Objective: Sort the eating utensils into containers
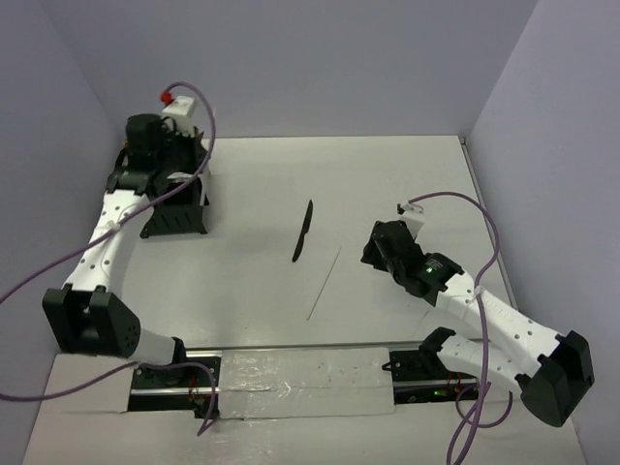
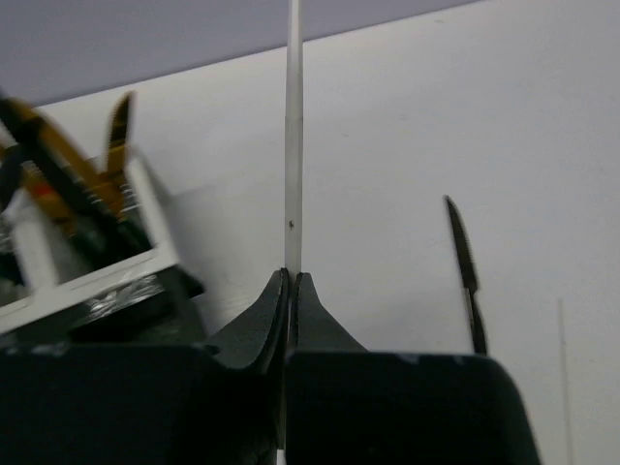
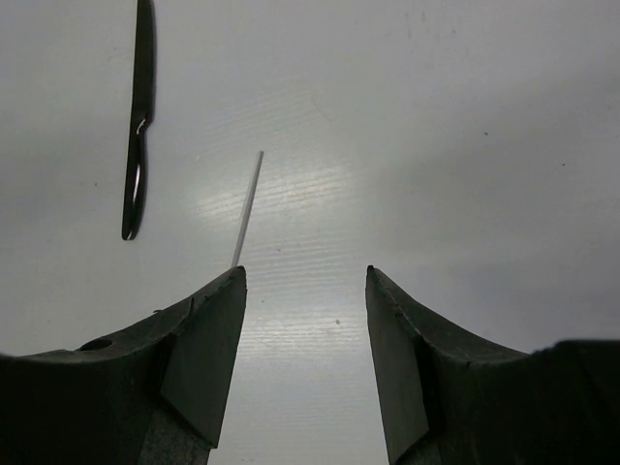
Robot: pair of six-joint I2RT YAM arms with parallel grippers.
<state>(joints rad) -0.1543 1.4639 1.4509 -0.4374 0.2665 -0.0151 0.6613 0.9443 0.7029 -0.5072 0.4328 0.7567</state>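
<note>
The black caddy [image 1: 177, 219] stands at the far left; in the left wrist view [image 2: 97, 279] gold and dark utensils [image 2: 117, 136] stick up out of it. My left gripper [image 1: 174, 167] hovers at the caddy and is shut [image 2: 292, 276] on a thin white stick [image 2: 294, 145] that points straight out from the jaws. An all-dark knife [image 1: 304, 231] lies on the table in the middle and shows in both wrist views [image 2: 463, 262] [image 3: 139, 126]. My right gripper [image 1: 374, 248] is open and empty [image 3: 305, 271], low over the table to the right of the knife.
A second thin white stick [image 1: 325, 283] lies on the table just near of the knife, also seen in the wrist views [image 3: 247, 203] [image 2: 562, 378]. Purple cables hang around both arms. Walls close the table at the back and sides.
</note>
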